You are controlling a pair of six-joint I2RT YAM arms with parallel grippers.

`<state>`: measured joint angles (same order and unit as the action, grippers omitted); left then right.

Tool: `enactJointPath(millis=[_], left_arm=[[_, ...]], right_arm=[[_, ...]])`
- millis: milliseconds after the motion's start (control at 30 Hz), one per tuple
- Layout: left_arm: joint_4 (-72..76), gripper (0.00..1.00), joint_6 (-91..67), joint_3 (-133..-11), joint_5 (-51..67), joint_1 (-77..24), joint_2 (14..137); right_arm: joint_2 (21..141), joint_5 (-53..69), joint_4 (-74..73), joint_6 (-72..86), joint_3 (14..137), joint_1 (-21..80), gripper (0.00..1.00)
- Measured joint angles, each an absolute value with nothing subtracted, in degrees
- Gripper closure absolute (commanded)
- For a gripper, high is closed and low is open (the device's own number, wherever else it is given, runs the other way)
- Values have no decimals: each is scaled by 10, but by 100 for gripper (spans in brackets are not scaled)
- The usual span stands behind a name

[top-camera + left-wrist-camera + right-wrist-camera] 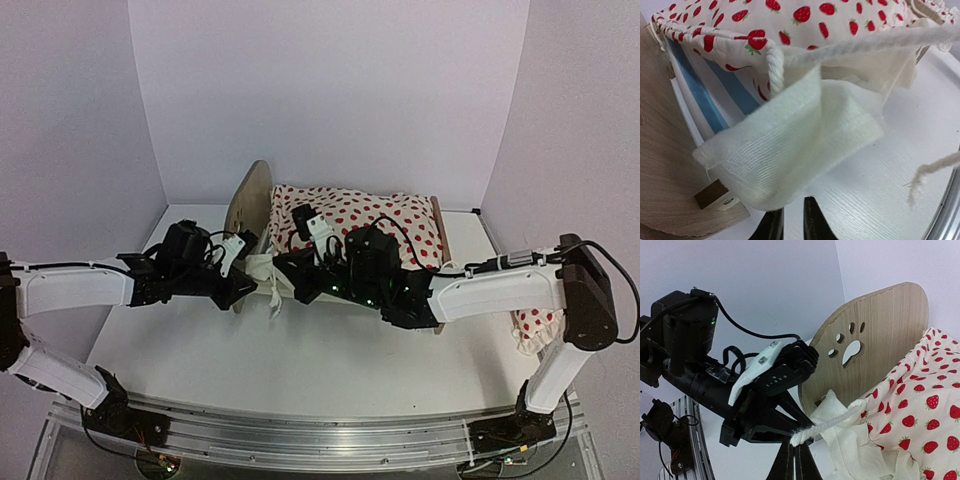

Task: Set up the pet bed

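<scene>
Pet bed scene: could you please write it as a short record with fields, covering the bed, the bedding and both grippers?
pet bed: on the table, headboard toward the left arm
mattress: blue and white stripes, uncovered at the headboard end
duvet: strawberry print, over most of the bed, one corner lifted
pillow: at the table's right edge, off the bed
right gripper: shut on the duvet's white cord
left gripper: at the duvet's white underside; grip unclear

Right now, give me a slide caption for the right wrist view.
Right gripper pinches the strawberry duvet's white cord beside the paw-print headboard, left arm alongside.
</scene>
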<state>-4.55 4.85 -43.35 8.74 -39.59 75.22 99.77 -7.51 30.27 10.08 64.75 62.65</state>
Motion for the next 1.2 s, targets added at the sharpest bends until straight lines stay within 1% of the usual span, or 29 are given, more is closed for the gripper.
enactJointPath(millis=[133,233,300,400,500,600,700,900,1000,1067,1100,1133,1200], left_arm=[[-46,61,45,-430,141,-396,706],[-62,53,45,-415,192,-396,642],[-76,50,46,-409,225,-396,605],[-84,47,47,-408,261,-398,580],[-90,44,45,-408,276,-398,590],[-88,43,45,-409,276,-398,619],[-77,46,45,-412,260,-398,658],[-44,59,45,-430,247,-398,697],[-23,76,42,-441,242,-398,697],[-16,90,40,-448,238,-398,697],[-12,95,40,-450,237,-398,697],[-10,98,40,-450,236,-398,697],[-11,100,35,-451,232,-398,696]], right_arm=[[999,-75,303,106,657,627,100],[1009,-75,304,117,672,627,100],[1017,-74,304,125,681,627,100],[1031,-70,304,137,691,627,100],[1041,-63,304,147,696,627,100],[1044,-59,305,154,698,627,100],[1045,-55,308,158,698,627,100],[1048,-50,313,168,701,627,100],[1049,-47,317,170,701,627,100],[1049,-46,319,172,701,627,100],[1049,-45,320,173,701,627,100],[1049,-45,321,173,701,627,100],[1049,-45,321,173,701,627,100]])
